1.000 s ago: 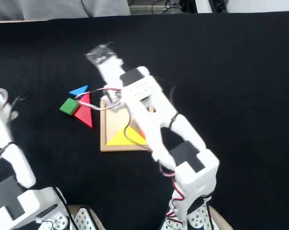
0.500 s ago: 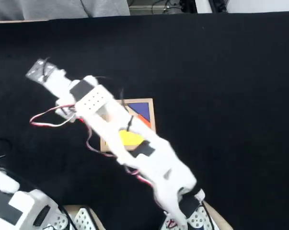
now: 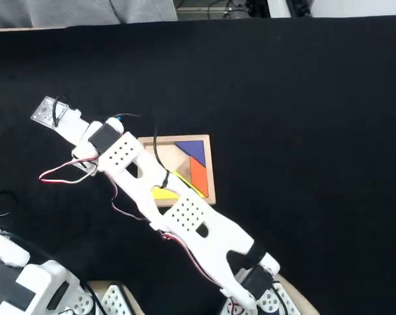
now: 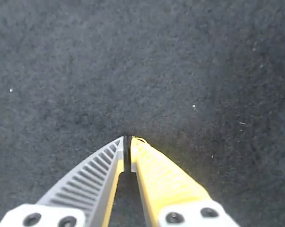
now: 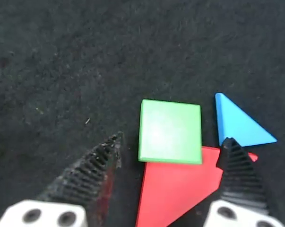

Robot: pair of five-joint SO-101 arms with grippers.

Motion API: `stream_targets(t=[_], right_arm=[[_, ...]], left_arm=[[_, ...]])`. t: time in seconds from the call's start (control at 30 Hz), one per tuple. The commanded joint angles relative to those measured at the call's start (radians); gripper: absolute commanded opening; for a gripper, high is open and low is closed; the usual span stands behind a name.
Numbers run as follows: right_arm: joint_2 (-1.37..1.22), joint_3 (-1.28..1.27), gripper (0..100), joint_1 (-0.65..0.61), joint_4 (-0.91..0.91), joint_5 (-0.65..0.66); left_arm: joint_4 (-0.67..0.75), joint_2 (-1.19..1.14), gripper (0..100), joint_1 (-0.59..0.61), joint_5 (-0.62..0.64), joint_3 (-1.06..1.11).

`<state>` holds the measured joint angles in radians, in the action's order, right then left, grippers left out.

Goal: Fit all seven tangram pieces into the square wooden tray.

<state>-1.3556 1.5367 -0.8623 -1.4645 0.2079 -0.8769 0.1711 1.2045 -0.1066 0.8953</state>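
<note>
Straddling the green square (image 5: 169, 130) and red triangle (image 5: 180, 189), the right gripper (image 5: 171, 139) stands spread wide, gripping nothing. The blue triangle (image 5: 237, 125) lies just beside the square. The left gripper (image 4: 128, 139) is pressed together, empty, over black cloth (image 4: 133, 56). Near the loose pieces, the wooden tray (image 3: 212, 172) holds four others.

Legible markings: none. Checked wooden tray (image 3: 213, 167), green piece (image 5: 169, 131) and counter (image 3: 303, 98); no text, numbers or signs readable.

Soft even light; faint sheen on green sq (image 5: 169, 131); cloth (image 3: 316, 98) dark.
</note>
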Motion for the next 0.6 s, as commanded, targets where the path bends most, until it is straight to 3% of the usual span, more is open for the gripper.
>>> stream_targets(t=[0.0,0.07,0.27,0.57], right_arm=[[0.013,0.039,31.1,-0.009,0.003,-0.005],[0.013,0.038,29.9,-0.014,0.003,0.000],[0.012,0.039,13.9,-0.018,0.003,0.002],[0.018,0.094,14.1,-0.003,-0.040,0.002]], left_arm=[[0.011,0.011,5,-0.016,-0.006,0.005],[0.012,0.011,5,-0.016,-0.006,0.005],[0.014,0.009,4,-0.016,-0.003,0.005],[0.014,0.009,4,-0.016,-0.003,0.005]])
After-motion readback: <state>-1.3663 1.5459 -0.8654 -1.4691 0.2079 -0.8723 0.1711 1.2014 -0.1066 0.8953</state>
